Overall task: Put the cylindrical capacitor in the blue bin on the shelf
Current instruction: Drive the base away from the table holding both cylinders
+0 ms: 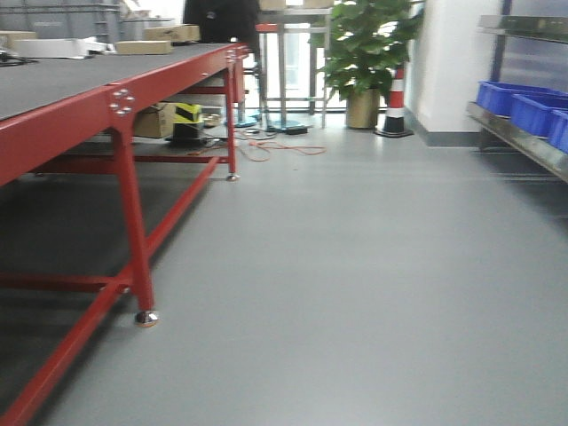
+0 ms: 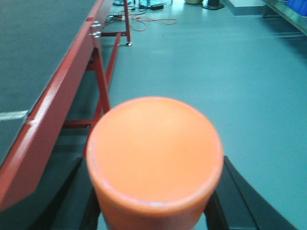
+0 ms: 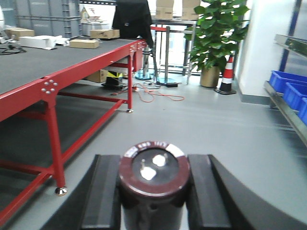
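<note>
Dark cylindrical capacitor [image 3: 153, 184] upright between right fingers [image 3: 103, 191]

Shelf [image 1: 516, 140] partly beyond right edge

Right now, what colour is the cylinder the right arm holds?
Dark brown-black cylindrical capacitor with a maroon top rim; clearest in the right wrist view.

This is a factory or warehouse workshop. A long table [image 1: 80, 120] with a red steel frame and dark mat top stands on a smooth grey floor [image 1: 355, 266]. A steel shelf [image 1: 524, 142] with blue bins [image 1: 510, 96] lines the right wall. Beyond the table's far end are stacked grey crates [image 3: 45, 17], loose orange cables [image 3: 158, 96] and a striped traffic cone [image 1: 395, 111].
</note>
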Controlling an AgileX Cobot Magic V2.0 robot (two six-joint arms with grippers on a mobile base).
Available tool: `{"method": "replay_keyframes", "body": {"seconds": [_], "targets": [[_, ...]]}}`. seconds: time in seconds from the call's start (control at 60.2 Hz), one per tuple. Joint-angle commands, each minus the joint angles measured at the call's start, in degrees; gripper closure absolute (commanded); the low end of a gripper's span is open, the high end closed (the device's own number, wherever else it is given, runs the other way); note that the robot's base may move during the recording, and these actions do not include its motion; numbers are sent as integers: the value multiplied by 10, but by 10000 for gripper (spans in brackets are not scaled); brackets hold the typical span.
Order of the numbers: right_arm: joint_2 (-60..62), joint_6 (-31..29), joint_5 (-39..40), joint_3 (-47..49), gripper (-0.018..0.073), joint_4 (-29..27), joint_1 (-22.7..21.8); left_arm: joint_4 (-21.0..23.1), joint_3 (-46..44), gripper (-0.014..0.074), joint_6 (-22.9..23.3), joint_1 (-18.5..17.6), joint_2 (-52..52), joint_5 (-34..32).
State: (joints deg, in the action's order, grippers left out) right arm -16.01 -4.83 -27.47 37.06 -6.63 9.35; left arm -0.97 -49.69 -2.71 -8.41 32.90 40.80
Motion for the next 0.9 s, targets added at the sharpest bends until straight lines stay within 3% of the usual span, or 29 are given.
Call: {"method": "replay_keyframes", "body": {"seconds": [0.0,0.88], "targets": [[2,-1,15,1,721,2,0,1,-3,707,4,-3,-3,-11],[2,-1,15,1,721,2,0,1,-3,707,4,-3,-3,-11]]}}
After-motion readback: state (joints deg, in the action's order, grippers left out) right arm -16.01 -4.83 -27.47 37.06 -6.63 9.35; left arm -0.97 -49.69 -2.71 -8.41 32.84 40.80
